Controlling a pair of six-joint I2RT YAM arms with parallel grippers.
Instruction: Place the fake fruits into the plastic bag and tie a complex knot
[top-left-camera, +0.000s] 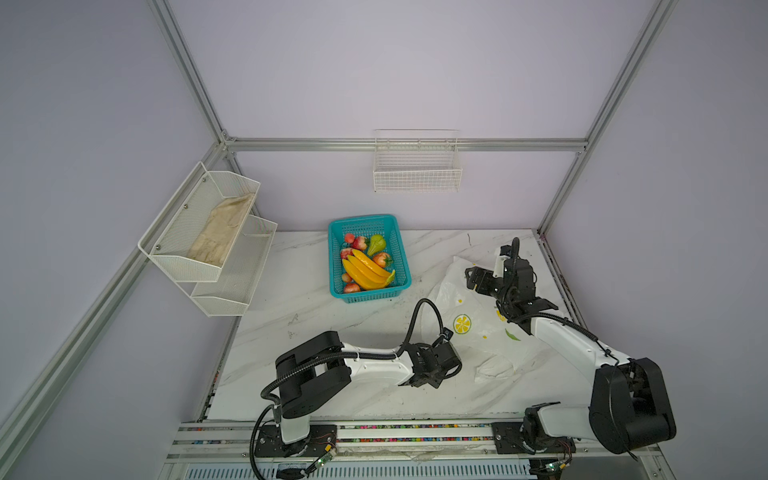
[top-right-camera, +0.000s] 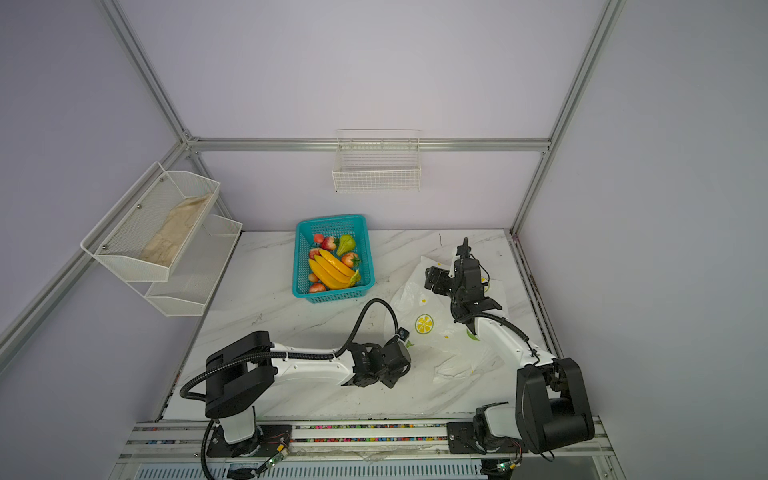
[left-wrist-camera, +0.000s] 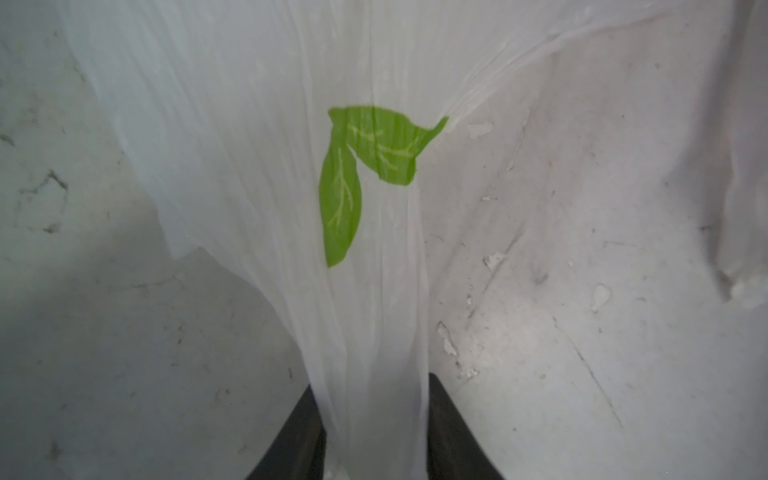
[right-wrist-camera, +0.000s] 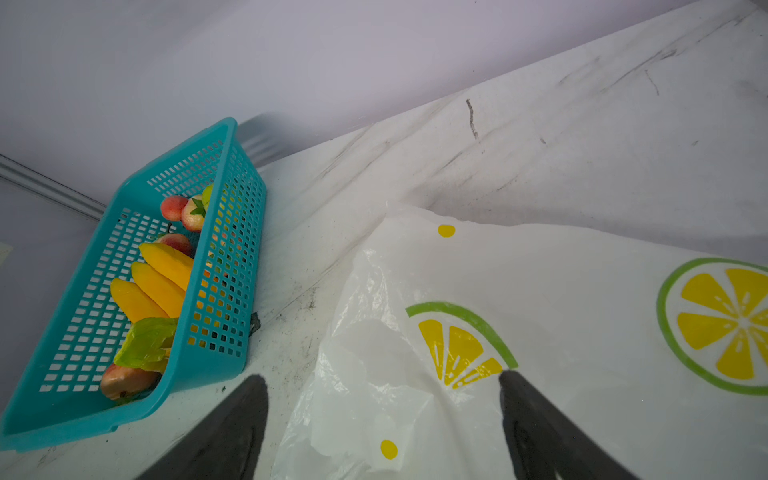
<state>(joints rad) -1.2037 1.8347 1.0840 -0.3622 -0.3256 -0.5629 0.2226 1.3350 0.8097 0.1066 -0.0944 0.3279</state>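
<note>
The whole table (top-left-camera: 316, 299) is viewed from high above its front edge in both top views, facing down toward the back wall (top-left-camera: 395, 83). The left wrist view is held close over the plastic bag (left-wrist-camera: 249, 124), along the left gripper (left-wrist-camera: 372, 382). From behind the right gripper (right-wrist-camera: 381, 374), the bag just ahead and the teal basket (right-wrist-camera: 216, 324) farther ahead to one side are framed. Both are shared with the top views.
</note>
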